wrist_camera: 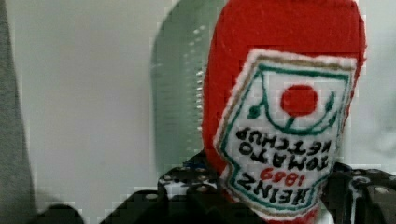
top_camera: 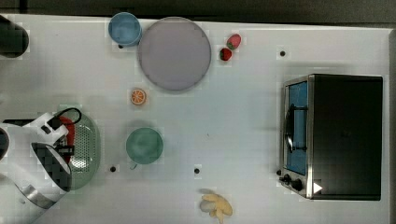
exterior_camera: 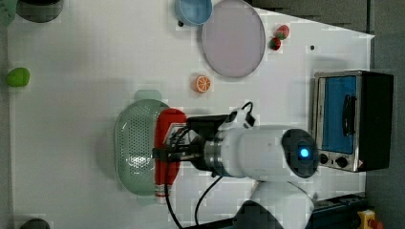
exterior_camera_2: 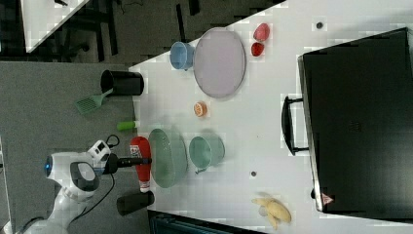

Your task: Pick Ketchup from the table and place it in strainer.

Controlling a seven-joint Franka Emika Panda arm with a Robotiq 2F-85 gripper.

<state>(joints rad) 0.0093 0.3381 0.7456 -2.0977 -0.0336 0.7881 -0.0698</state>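
The Ketchup (wrist_camera: 285, 107) is a soft red bottle with a white Heinz label, and my gripper (wrist_camera: 275, 203) is shut on it, black fingers (wrist_camera: 187, 189) on either side of its lower body. In the left view the Ketchup (exterior_camera: 168, 131) lies lengthwise across the right rim of the pale-green strainer (exterior_camera: 136, 148), with the gripper (exterior_camera: 165, 153) around its middle. In the top view the Ketchup (top_camera: 69, 133) shows red beside my wrist, over the left part of the strainer (top_camera: 89, 149). In the right view the Ketchup (exterior_camera_2: 141, 163) hangs just left of the strainer (exterior_camera_2: 168, 158).
A teal cup (top_camera: 144, 145) stands right of the strainer in the top view. Farther off are an orange slice (top_camera: 138, 96), a grey-lilac plate (top_camera: 174, 52), a blue bowl (top_camera: 124, 28), two strawberries (top_camera: 230, 46), a banana (top_camera: 216, 206) and a toaster oven (top_camera: 336, 135).
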